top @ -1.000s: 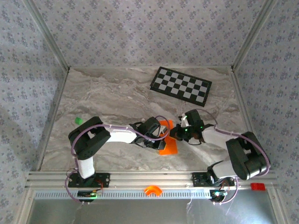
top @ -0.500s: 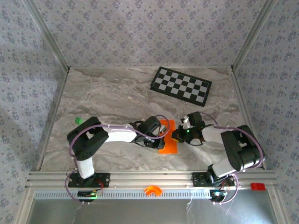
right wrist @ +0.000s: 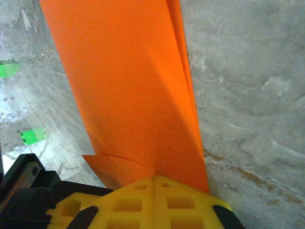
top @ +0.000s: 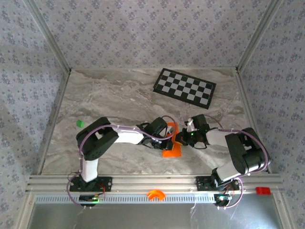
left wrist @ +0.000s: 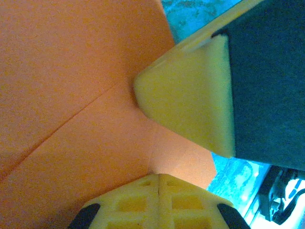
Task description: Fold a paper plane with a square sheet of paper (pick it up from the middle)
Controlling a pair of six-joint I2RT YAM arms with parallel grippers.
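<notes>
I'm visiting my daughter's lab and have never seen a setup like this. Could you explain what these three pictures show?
Two robot arms are bolted at the near edge of a marble-patterned table, each ending in a two-finger gripper. The wide picture looks down from above and behind: the left gripper and right gripper meet at a folded sheet of orange paper. A checkerboard lies further back, a tiny green piece at the left. The other pictures come from cameras on the wrists. The left one shows a yellow finger touching the creased paper; the right one shows the paper stretching away from the gripper. Whether either gripper clamps the paper, I cannot tell.
</notes>
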